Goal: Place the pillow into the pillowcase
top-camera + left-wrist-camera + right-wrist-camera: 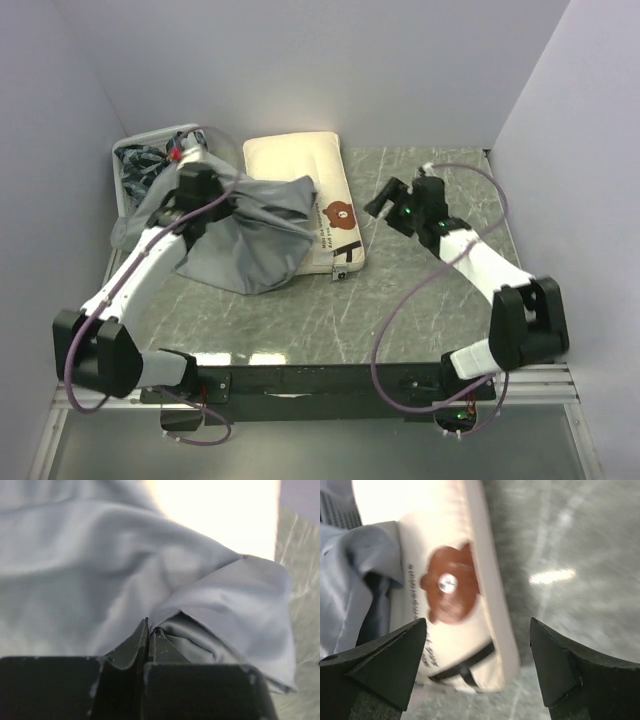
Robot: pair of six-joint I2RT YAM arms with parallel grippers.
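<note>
Pillowcase point(255, 228) pinched in your left gripper point(149, 628), draped over the bear-print pillow point(295, 165); your right gripper point(477, 630) hangs wide open near the pillow's edge.

Pale lilac walls point(400, 60), green marble table point(300, 320)

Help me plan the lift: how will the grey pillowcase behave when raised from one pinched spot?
Probably floppy: the pillowcase lies wrinkled, draped partly over the pillow. Likely light, since the left gripper pinches just a fold at its fingertips. It would probably sag and drag across the table rather than hold shape.
</note>
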